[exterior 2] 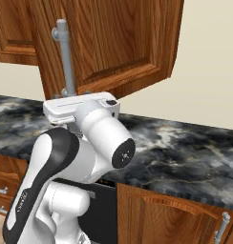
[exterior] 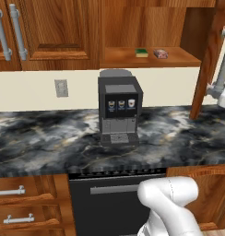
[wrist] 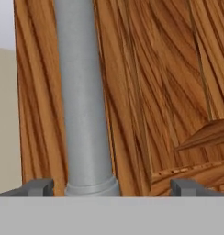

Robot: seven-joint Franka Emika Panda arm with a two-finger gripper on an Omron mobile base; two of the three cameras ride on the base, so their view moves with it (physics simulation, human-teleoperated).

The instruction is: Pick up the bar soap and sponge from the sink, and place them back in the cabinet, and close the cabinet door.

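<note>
- Your hand [wrist: 111,188] sits right at the cabinet door [exterior 2: 118,43], its two dark fingertips [wrist: 38,187] spread wide apart with nothing between them but the foot of the silver bar handle [wrist: 84,92].
- The handle's lower mount lies closer to the left fingertip than the right; you cannot tell from the hand view whether either fingertip is touching the door or the bar.
- In the right base view the white wrist is up against the lower end of that handle [exterior 2: 65,52], and the door stands swung out from the cabinet [exterior: 151,27].
- The door is reddish-brown wood with a raised panel and one long vertical bar; in the left base view you see it edge-on at the far right.
- Look past it: the sponge [exterior: 141,52], green over yellow, lies on the cabinet shelf [exterior: 123,60], and a small pinkish block [exterior: 161,54], likely the bar soap, lies just to its right, apart from it.
- So both items look to be put away already; by this reading only closing the door is left.
- Below the shelf, a coffee machine [exterior: 119,110] stands on the dark marbled worktop [exterior: 45,138], well clear of the door's swing as far as you can see.
- Your next move looks to be pushing or pulling the door shut.
</note>
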